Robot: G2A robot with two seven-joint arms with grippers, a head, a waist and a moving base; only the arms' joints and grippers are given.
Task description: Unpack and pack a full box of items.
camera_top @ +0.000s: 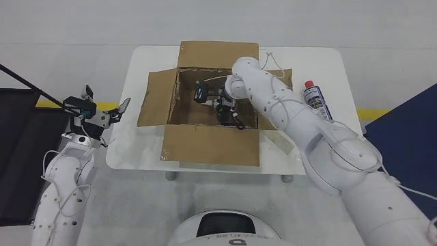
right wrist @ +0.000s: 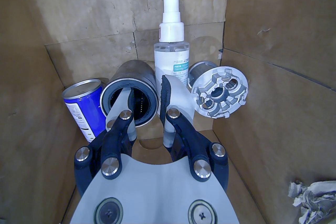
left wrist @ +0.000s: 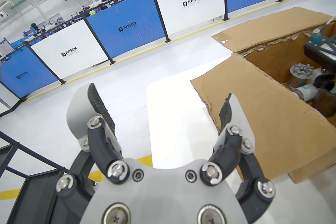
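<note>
White table (camera_top: pixel 321 75) bears cardboard box (camera_top: pixel 218 55); right tool (right wrist: pixel 148 88) about to pinch metal cylinder (right wrist: pixel 131 72), left tool (left wrist: pixel 160 91) spread.

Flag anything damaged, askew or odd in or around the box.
The cardboard box has torn, ragged flap edges. Inside, the spray bottle lies on its side among upright items, and crumpled paper sits in a corner. The right gripper is about to grip the metal cylinder.
</note>
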